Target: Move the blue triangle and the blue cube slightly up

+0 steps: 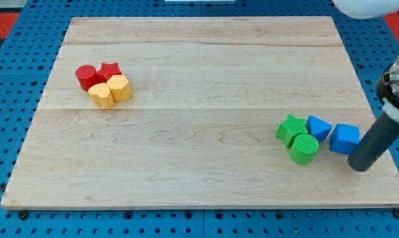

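The blue triangle [318, 127] lies at the view's lower right, touching a green star [291, 128]. The blue cube [345, 139] sits just to its right, a small gap between them. My tip [361, 165] rests on the board just right of and below the blue cube, close to its lower right corner. The dark rod rises from there toward the view's upper right.
A green cylinder [304, 149] sits below the green star and the blue triangle. At the upper left a red cylinder [87, 77], a red star [109, 71] and two yellow blocks [110, 91] are clustered. The board's right edge [384, 152] is near my tip.
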Motion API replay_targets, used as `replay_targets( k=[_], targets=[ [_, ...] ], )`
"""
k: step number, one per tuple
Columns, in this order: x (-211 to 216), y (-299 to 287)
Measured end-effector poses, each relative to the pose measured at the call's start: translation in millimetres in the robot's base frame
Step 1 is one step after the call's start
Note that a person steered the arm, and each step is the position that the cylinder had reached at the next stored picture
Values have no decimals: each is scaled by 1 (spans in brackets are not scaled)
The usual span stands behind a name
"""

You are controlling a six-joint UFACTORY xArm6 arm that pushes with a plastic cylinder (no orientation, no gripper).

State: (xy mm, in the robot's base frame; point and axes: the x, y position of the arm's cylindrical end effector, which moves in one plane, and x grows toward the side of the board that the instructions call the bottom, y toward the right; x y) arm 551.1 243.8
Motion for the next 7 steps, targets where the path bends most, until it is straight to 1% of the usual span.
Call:
replay_targets(
  k=[1,3,6,7],
  targets=[
    [-23,25],
    [-29,26],
    [-30,-46],
    [-46,-47]
  ],
)
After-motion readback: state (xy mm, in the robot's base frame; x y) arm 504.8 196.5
